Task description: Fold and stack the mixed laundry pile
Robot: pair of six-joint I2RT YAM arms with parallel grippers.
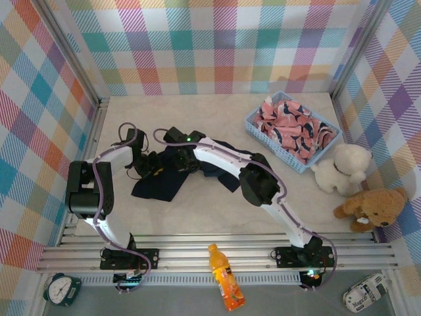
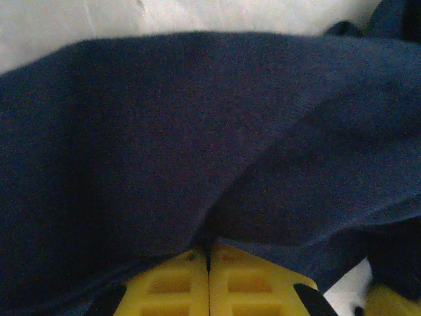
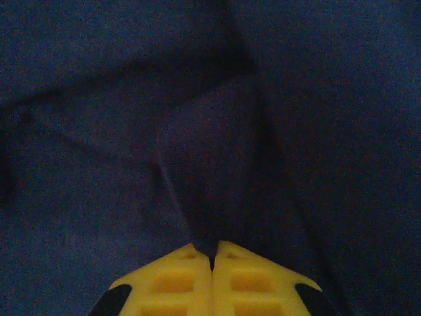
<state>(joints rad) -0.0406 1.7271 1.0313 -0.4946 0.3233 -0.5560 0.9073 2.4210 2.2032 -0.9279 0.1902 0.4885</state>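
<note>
Left pincer (image 2: 209,255) is closed, its yellow fingers (image 2: 171,283) pressed together with a fold of the navy trousers (image 2: 197,131) nipped at their tips. The right pincer (image 3: 212,255) is closed the same way, and a puckered ridge of the dark cloth (image 3: 204,164) runs down into its tips.

From above, both arms reach over the trousers (image 1: 158,187), which lie rumpled on the table (image 1: 197,118) left of centre. The left pincer (image 1: 151,164) sits at their left part and the right pincer (image 1: 179,158) just beside it, further right.

The pink garment (image 1: 289,125) with navy-and-white shapes is heaped in the light blue basket (image 1: 258,136) at the far right, well apart from the trousers. A white teddy bear (image 1: 342,168) and a brown teddy bear (image 1: 371,207) sit right of the basket. An orange bottle (image 1: 225,276) lies at the near edge between the arm bases.
</note>
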